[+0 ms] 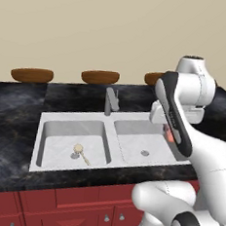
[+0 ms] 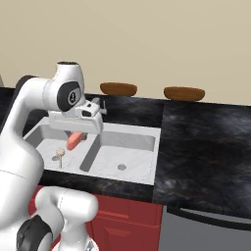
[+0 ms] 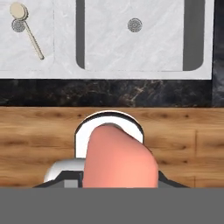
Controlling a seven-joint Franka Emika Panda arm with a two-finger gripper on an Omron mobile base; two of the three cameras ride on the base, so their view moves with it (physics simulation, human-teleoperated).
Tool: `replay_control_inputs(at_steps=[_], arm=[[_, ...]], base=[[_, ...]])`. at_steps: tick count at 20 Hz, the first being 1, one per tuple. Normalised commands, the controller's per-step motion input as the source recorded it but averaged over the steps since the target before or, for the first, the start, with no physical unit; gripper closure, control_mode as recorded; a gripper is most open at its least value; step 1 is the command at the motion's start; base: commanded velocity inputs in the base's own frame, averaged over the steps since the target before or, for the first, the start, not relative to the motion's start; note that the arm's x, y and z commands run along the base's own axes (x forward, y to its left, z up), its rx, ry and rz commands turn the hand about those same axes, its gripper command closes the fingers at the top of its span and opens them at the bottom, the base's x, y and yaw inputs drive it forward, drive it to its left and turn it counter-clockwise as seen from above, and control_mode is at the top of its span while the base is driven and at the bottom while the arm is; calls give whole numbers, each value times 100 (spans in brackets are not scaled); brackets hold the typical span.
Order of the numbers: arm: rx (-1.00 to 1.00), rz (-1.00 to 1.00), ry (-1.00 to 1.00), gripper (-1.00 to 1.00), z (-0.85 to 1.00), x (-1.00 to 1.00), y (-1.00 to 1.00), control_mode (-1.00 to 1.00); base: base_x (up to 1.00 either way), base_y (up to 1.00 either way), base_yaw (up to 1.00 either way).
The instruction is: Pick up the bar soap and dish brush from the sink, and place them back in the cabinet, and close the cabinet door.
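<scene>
Above the sink (image 2: 147, 135): fingers pinching the bar soap (image 2: 74, 140), lifted clear of the basins.
Gripper (image 2: 76, 135) pinches one end only, so soap could slip and drop back on the swing toward the cabinet. Dish brush (image 1: 81, 152) lies in the sink's left basin by the drain, not yet picked. Fingertips hidden behind soap in hand view; the wrist hides most of the soap from the left base.

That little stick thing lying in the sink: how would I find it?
Start at the pale double sink set in the black counter. In its left basin, by the drain, lies the dish brush: a tan round head on a thin wooden handle, the one loose thing in either basin.
</scene>
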Motion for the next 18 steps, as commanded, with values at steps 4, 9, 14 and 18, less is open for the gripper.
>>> replay_control_inputs(at_steps=[4, 9, 14, 18], arm=[[0, 4, 0, 100, 13, -31, 6, -100], [0, 3, 0, 100, 0, -14, 7, -100], [0, 3, 0, 100, 0, -14, 3, -100], [0, 0, 0, 100, 7, -13, 0, -100]], base=[[0, 0, 0], [0, 0, 0], [0, 0, 0], [0, 0, 0]])
